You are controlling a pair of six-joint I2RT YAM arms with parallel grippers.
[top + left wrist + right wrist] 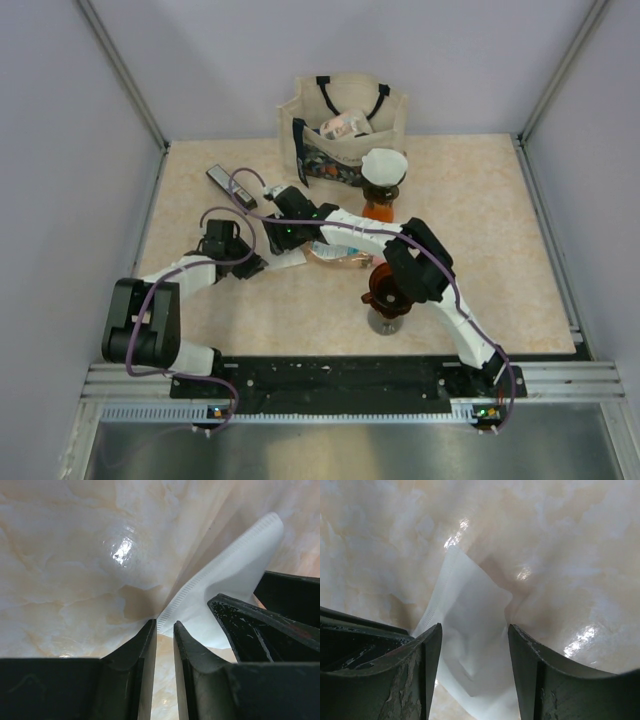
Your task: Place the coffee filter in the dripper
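Note:
The white coffee filter (293, 259) lies crumpled on the marble table, left of centre. My left gripper (262, 265) is low at its left corner. In the left wrist view the jaws (165, 622) stand a narrow gap apart, with the filter's crimped corner (235, 575) just ahead of the tips and not pinched. My right gripper (283, 245) reaches in from the right. Its fingers (475, 627) are open and straddle the filter (470, 615) without touching it. The brown dripper (385, 290) sits on a glass stand near the front, partly hidden by my right arm.
A beige tote bag (345, 125) stands at the back centre. In front of it is an orange vessel with a white top (383, 170). A black flat device (230, 185) lies at the back left. A brown packet (335, 255) lies under my right forearm. Grey walls enclose the table.

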